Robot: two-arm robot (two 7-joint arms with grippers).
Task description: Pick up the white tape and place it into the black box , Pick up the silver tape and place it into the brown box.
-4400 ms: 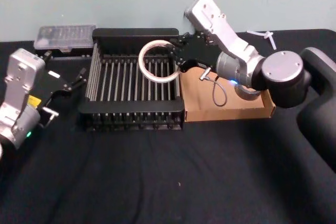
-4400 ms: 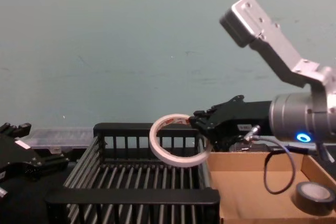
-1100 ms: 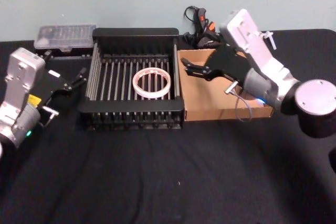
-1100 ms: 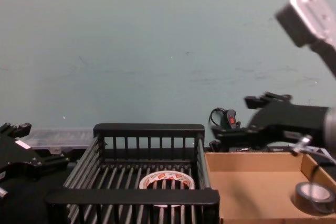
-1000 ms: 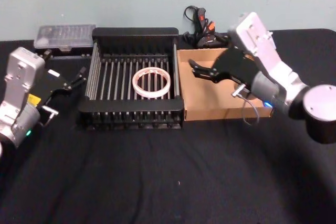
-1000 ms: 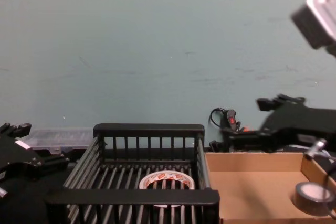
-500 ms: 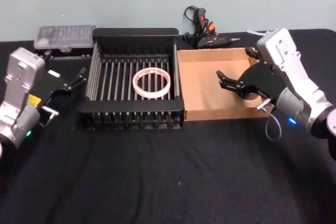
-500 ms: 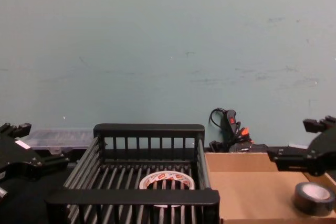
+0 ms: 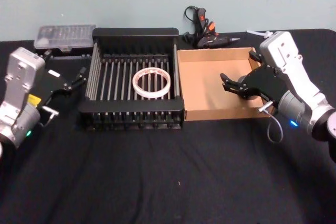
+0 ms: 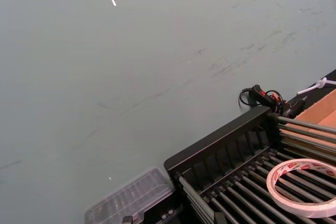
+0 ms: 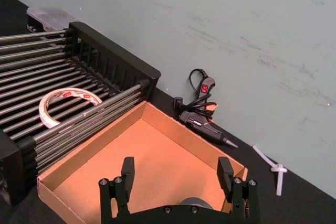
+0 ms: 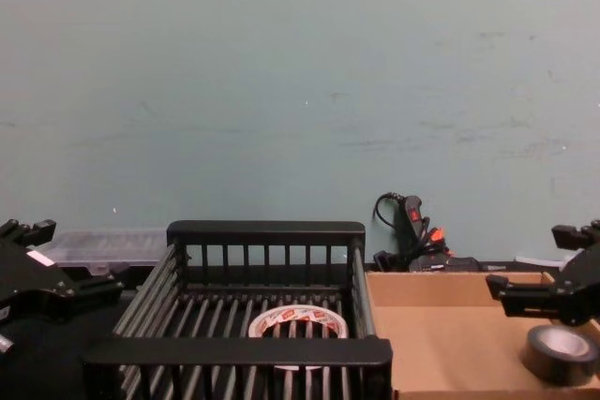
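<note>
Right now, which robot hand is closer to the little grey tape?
The right hand hovers open just above the silver tape in the brown box. The left hand is far off, past the black box.

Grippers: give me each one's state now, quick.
Left end effector: open, holding nothing, parked left of the black box.
Right end effector: open, empty, over the brown box by the silver tape.
</note>
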